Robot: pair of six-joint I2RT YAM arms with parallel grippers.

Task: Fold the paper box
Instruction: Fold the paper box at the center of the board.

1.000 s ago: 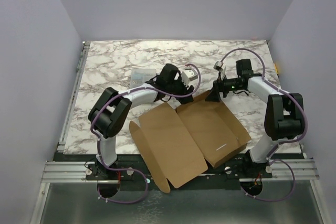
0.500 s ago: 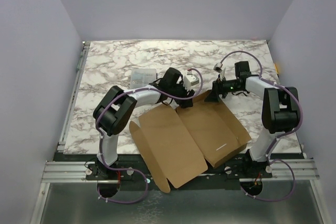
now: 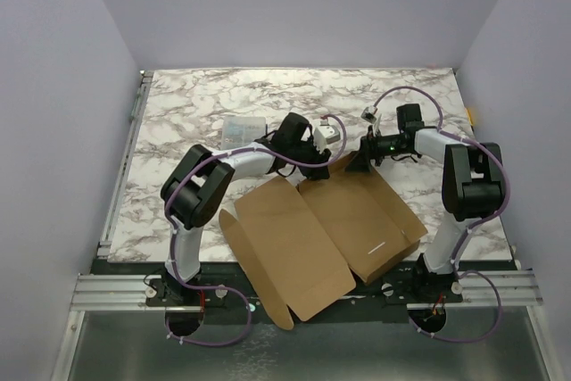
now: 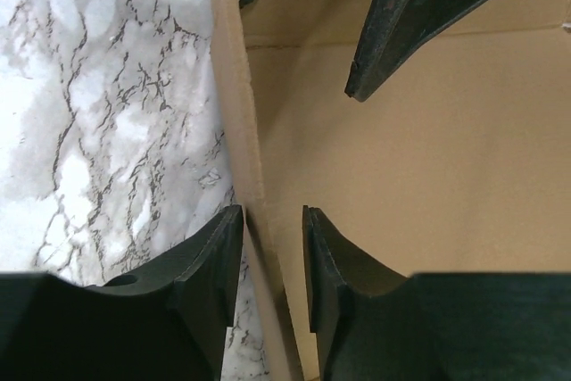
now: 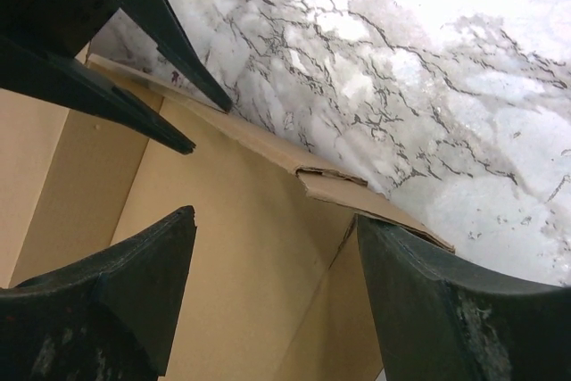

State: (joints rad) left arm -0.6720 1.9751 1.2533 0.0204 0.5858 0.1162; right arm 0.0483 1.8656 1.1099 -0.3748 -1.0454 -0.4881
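Observation:
The paper box [image 3: 330, 220] is a brown cardboard sheet, partly folded, lying at the table's near middle with its far wall raised. My left gripper [image 3: 321, 173] is at that far wall's left end. In the left wrist view the left gripper [image 4: 270, 220] straddles the wall's thin edge [image 4: 245, 131], its jaws narrow, with a gap still showing on the inner side. My right gripper [image 3: 359, 165] is at the far wall's right part. Seen from its own wrist, the right gripper [image 5: 272, 229] stands wide open, one finger inside the box and the other finger [image 5: 419, 283] outside under the bent flap [image 5: 357, 194].
A small clear plastic case [image 3: 243, 128] lies on the marble table [image 3: 223, 95] behind the left arm. The right gripper's fingers [image 4: 401, 33] show close ahead in the left wrist view. Lilac walls enclose the table; a metal rail [image 3: 116, 292] runs along the near edge.
The left gripper has moved slightly down onto the box's far wall, and its jaws have narrowed around it. The right gripper has shifted a little down and stays wide.

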